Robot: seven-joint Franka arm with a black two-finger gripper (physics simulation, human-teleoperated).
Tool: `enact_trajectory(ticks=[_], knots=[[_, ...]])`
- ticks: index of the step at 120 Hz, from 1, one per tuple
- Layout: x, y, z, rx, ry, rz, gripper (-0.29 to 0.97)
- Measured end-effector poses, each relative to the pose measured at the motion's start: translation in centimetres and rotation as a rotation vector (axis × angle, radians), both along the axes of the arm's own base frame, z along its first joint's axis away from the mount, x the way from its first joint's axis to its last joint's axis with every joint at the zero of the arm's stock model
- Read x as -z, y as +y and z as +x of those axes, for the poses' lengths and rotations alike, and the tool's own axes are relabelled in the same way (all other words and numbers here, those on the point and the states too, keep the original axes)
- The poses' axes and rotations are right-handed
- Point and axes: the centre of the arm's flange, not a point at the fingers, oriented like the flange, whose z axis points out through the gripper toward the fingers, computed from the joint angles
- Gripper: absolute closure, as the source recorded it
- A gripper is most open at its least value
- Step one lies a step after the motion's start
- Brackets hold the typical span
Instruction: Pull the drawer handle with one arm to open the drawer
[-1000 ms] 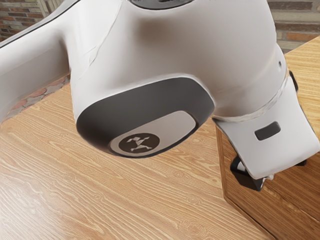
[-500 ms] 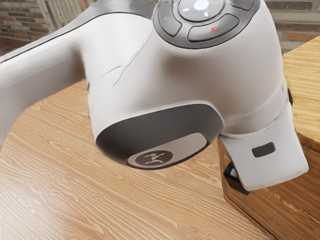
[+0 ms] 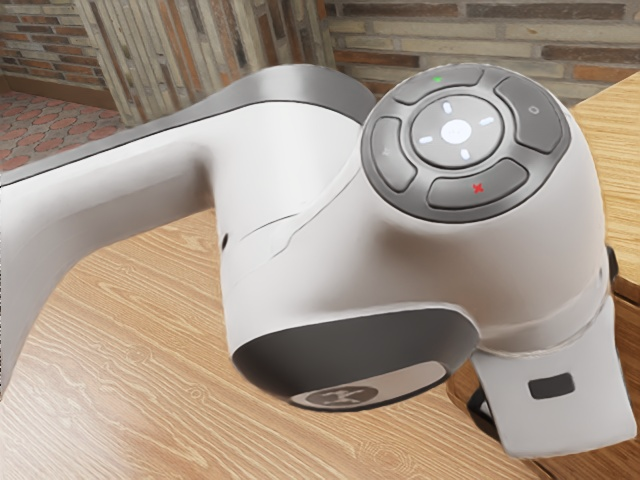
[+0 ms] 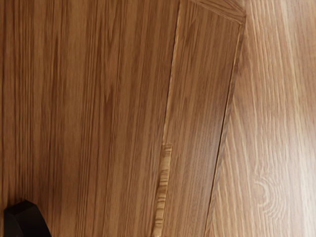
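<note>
The wooden drawer cabinet (image 3: 605, 130) stands at the exterior view's right edge, and its top and front corner show. My arm's white wrist joint (image 3: 400, 290) covers most of the cabinet's front. The gripper's white hand (image 3: 555, 400) hangs low against that front, with a black part (image 3: 478, 410) at its lower edge. In the wrist view, the dark wood cabinet face (image 4: 89, 98) lies close under the hand, crossed by a seam (image 4: 170, 98) with a pale strip (image 4: 162, 187) along it. A black piece (image 4: 22, 221) pokes in at the corner; I cannot tell whether it is the drawer handle.
The light wooden table (image 3: 130, 380) stretches out on the exterior view's left and below the arm. It also shows beside the cabinet in the wrist view as the table (image 4: 276, 123). A brick wall (image 3: 450, 30) and wood slats stand behind.
My arm has swung down and toward the exterior view's right. The wrist's button panel has come into sight, and the hand has dropped lower along the cabinet's front.
</note>
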Motion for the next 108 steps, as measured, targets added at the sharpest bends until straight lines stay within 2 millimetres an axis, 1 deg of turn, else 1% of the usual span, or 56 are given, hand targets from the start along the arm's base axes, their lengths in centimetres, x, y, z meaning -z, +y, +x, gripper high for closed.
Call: enact_trajectory(ticks=[24, 27, 37, 46, 49, 52, 57, 61, 64, 77, 100, 108], knots=[[-0.1, 2.3, 2.0, -0.043, -0.005, -0.003, 0.02], [-0.1, 2.5, 2.1, -0.045, -0.005, -0.003, -0.01], [0.1, 2.5, 2.1, -0.044, -0.002, 0.001, -0.02], [1.0, 2.5, 2.1, -0.042, 0.009, 0.014, -0.03], [1.3, 2.5, 2.1, -0.042, 0.014, 0.019, -0.11], [1.4, 2.5, 2.0, -0.043, 0.017, 0.022, -0.15], [1.5, 2.5, 1.9, -0.041, 0.019, 0.026, -0.11], [1.6, 2.4, 1.8, -0.040, 0.020, 0.030, -0.04], [1.6, 2.5, 1.7, -0.040, 0.020, 0.033, -0.01], [1.5, 2.7, 1.2, -0.048, 0.023, 0.054, 0.02], [0.6, 3.3, 0.1, -0.071, 0.025, 0.090, 0.01], [0.7, 3.5, -0.4, -0.078, 0.027, 0.106, 0.00]])
